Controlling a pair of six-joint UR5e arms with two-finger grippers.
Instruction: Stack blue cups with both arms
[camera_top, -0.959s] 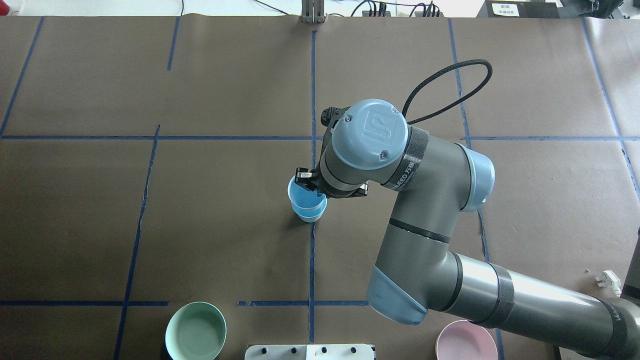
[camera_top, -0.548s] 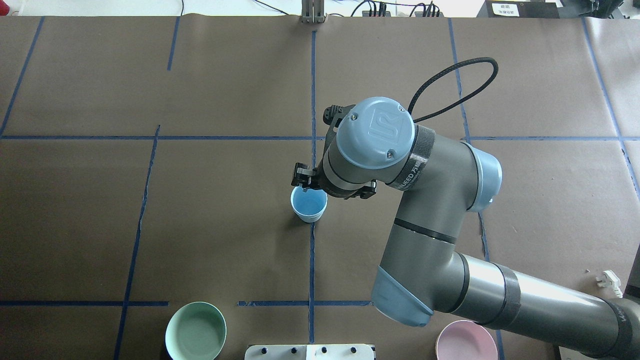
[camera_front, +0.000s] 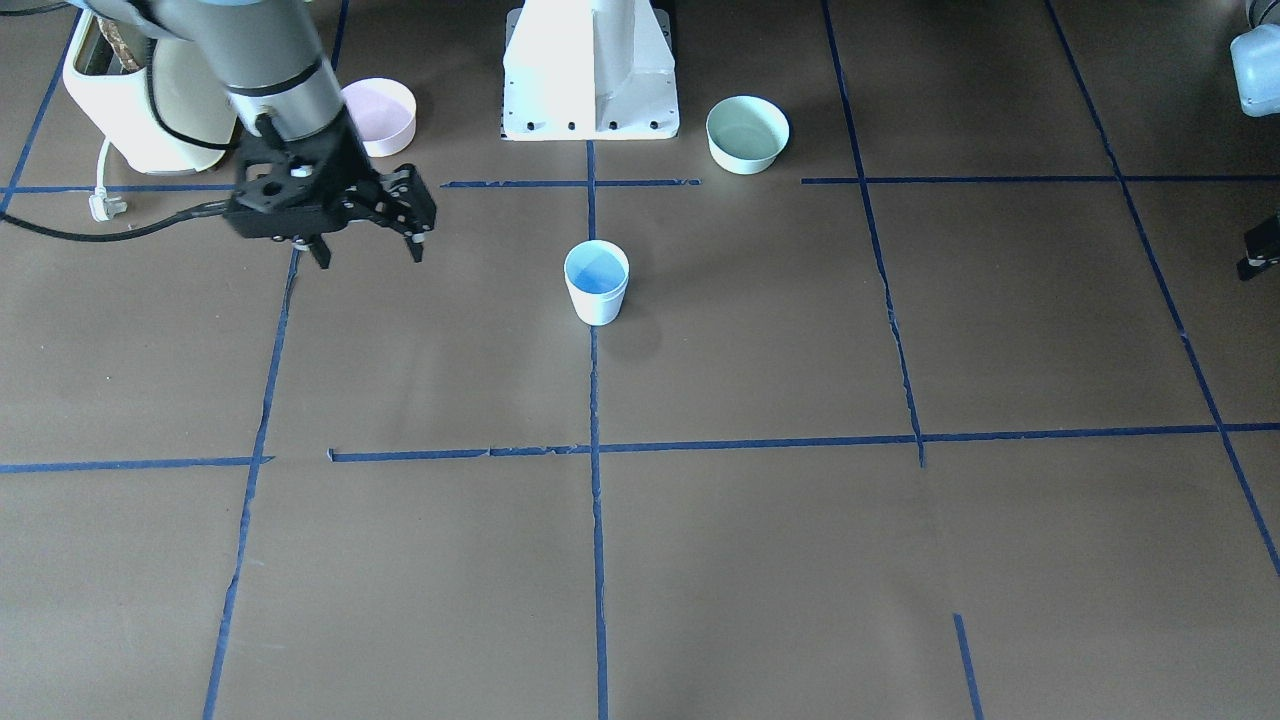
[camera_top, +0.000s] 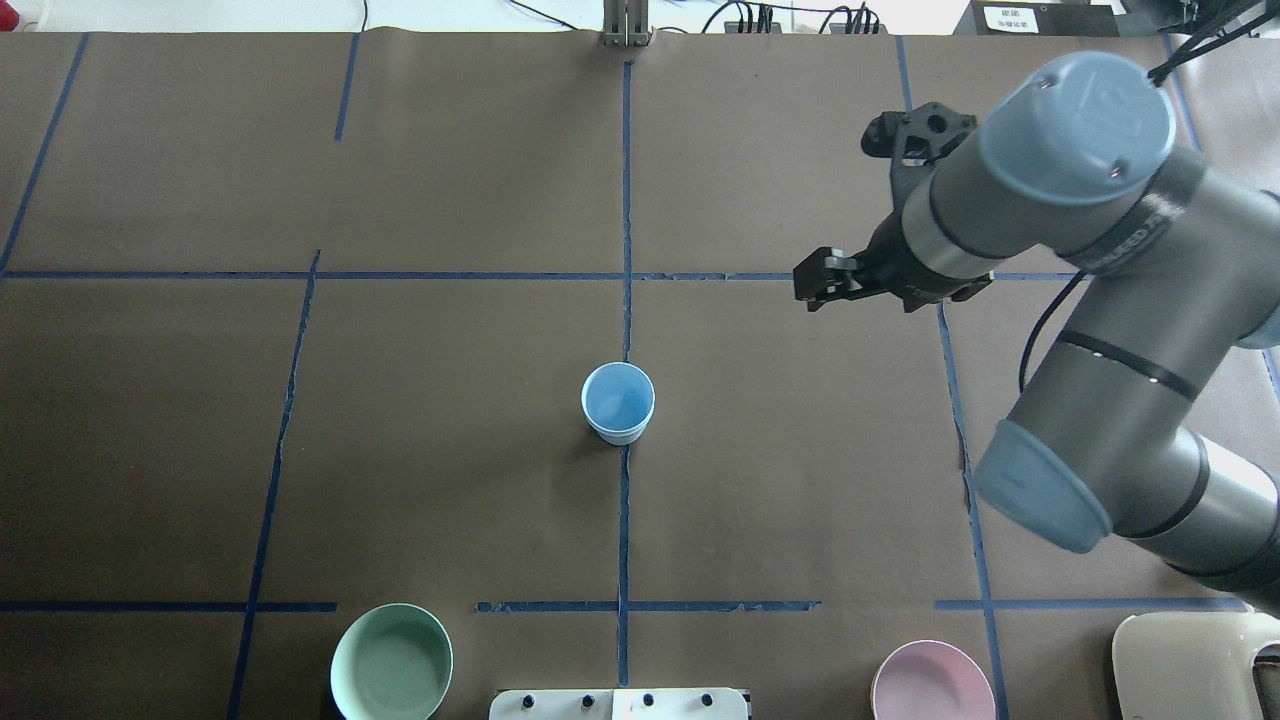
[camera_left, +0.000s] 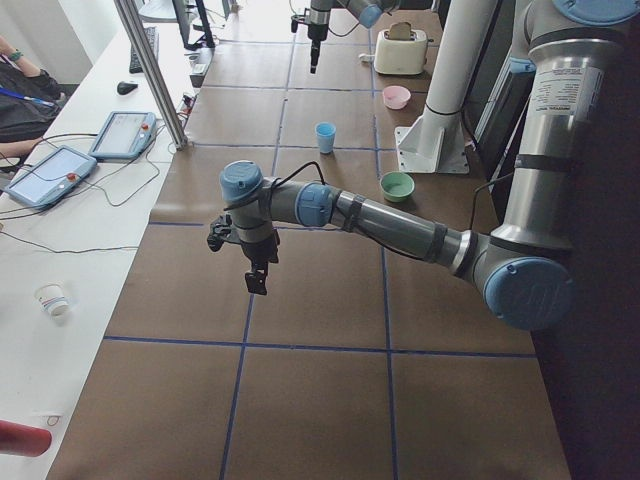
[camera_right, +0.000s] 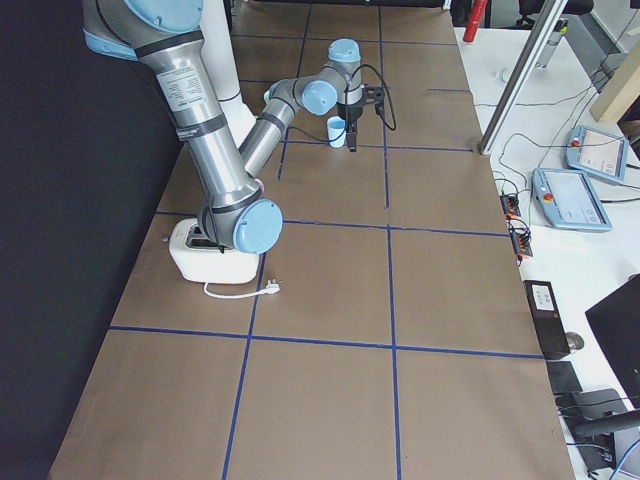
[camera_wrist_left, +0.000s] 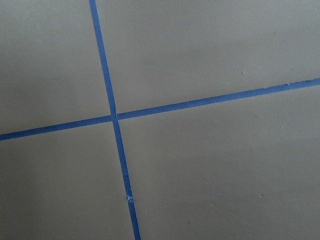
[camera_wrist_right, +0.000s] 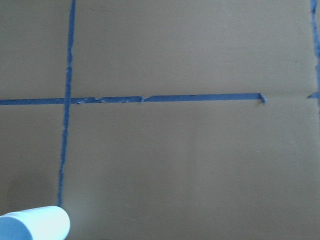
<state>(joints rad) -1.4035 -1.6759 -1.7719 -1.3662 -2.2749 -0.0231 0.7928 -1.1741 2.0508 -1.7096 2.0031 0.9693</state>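
Observation:
The blue cups (camera_top: 618, 403) stand upright as one nested stack on the centre tape line, and read as a single tumbler; the stack also shows in the front view (camera_front: 597, 283). My right gripper (camera_top: 850, 285) is open and empty, raised above the table well to the right of the stack, and its spread fingers show in the front view (camera_front: 366, 252). A cup rim (camera_wrist_right: 35, 225) sits at the bottom left of the right wrist view. My left gripper (camera_left: 255, 270) hovers over bare paper far from the stack; I cannot tell whether it is open or shut.
A mint-green bowl (camera_top: 391, 662) and a pink bowl (camera_top: 932, 682) sit at the near edge either side of the white pedestal base (camera_front: 590, 70). A cream toaster (camera_top: 1195, 665) with a loose plug (camera_front: 100, 205) stands at the near right corner.
My right gripper lowered the upper cup into the lower one, let it go, then rose and swung away to the right and farther back. The stack stays in place.

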